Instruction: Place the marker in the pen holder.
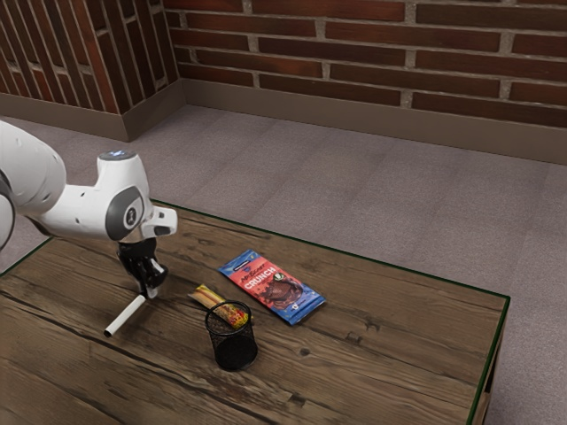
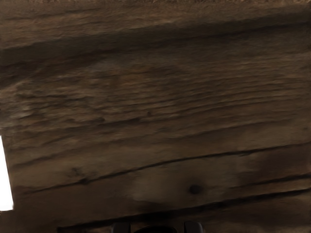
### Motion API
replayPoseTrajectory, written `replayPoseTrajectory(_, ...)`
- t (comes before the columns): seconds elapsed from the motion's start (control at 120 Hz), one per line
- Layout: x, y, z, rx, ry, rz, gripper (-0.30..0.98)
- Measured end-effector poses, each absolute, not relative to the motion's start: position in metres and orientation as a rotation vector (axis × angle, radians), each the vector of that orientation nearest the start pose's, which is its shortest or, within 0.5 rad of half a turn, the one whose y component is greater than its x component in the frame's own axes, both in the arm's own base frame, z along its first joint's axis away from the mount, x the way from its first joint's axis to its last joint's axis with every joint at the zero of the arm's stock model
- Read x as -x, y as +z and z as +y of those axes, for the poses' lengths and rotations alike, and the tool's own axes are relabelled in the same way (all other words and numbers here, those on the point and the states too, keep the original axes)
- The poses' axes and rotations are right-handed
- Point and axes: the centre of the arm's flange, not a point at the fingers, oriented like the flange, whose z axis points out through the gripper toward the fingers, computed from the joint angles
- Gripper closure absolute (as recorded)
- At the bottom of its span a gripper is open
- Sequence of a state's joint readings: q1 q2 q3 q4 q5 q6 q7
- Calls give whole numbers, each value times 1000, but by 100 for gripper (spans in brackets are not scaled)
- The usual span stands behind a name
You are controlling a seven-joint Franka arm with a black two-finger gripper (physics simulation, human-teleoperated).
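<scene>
In the exterior view, the arm [image 1: 81, 211] comes in from the left, its claw [image 1: 152, 289] pointing down over the tabletop [image 1: 381, 363]. The white marker [image 1: 126, 316] slants from the claw's tip toward the near left, outside the pen holder. How far open the claw is, and whether it has hold of the marker — I can't tell. The pen holder [image 1: 235, 353], a black mesh cup, stands upright to the right of the marker, well apart from it. A small yellow packet [image 1: 209, 297] lies just beyond the cup, and a blue and red chocolate bar [image 1: 272, 285] lies farther back to the right.

In the wrist view, the marker's white end is off to one side of the claw — bare wood grain lies beside it.
</scene>
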State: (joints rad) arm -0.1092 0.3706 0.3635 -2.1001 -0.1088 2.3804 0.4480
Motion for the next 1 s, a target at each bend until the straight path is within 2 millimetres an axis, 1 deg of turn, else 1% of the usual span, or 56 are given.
replayPoseTrajectory(0.1,-557,248,141,3097,117,205,71)
replayPoseTrajectory(0.167,-559,258,139,3094,86,211,73)
replayPoseTrajectory(0.25,-564,287,132,3091,1,225,75)
replayPoseTrajectory(0.325,-569,322,123,3087,-100,244,77)
replayPoseTrajectory(0.433,-573,375,92,3083,-250,308,78)
replayPoseTrajectory(0.525,-570,419,62,3104,-361,350,78)
replayPoseTrajectory(0.658,-559,462,11,3201,-427,385,79)
replayPoseTrajectory(0.708,-555,472,-9,3244,-410,396,79)
replayPoseTrajectory(0.742,-552,475,-22,3277,-383,399,79)
replayPoseTrajectory(0.858,-539,472,-63,3369,-242,398,79)
replayPoseTrajectory(0.925,-533,466,-77,3401,-160,381,79)
replayPoseTrajectory(1.0,-527,455,-85,3423,-72,345,79)
